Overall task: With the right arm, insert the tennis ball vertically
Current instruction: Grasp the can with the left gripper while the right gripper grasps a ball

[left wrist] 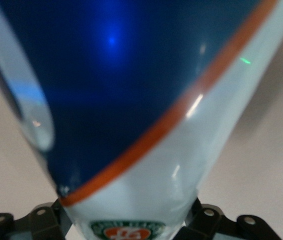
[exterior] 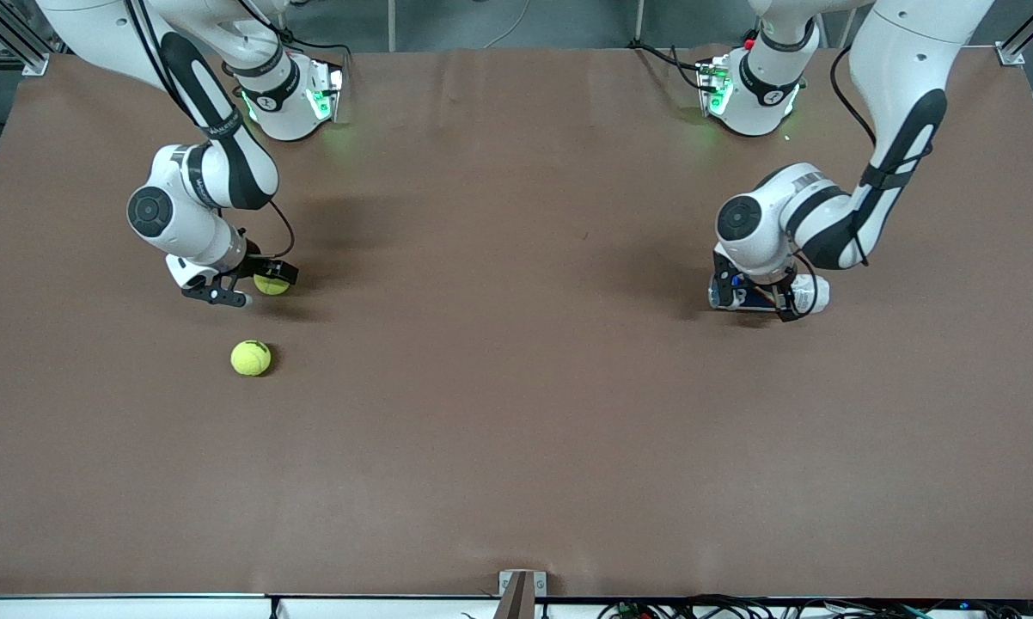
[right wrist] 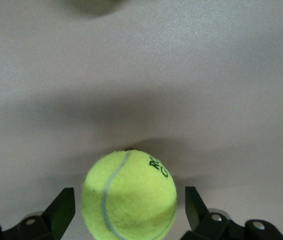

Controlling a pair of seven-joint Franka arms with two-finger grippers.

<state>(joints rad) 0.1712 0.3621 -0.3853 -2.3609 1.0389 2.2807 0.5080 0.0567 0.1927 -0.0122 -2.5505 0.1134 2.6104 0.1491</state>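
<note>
A yellow-green tennis ball (exterior: 272,284) rests on the brown table toward the right arm's end. My right gripper (exterior: 254,284) is low at the table and open, one finger on each side of this ball, with a small gap to each finger in the right wrist view (right wrist: 130,210). A second tennis ball (exterior: 250,358) lies loose, nearer to the front camera. My left gripper (exterior: 759,297) is open around a blue and white ball can (exterior: 804,295) with an orange stripe, low at the table toward the left arm's end. The can (left wrist: 131,125) fills the left wrist view.
The brown table (exterior: 516,413) stretches wide between the two arms. A small bracket (exterior: 521,589) sits at the table's edge nearest the front camera. The arm bases stand along the edge farthest from that camera.
</note>
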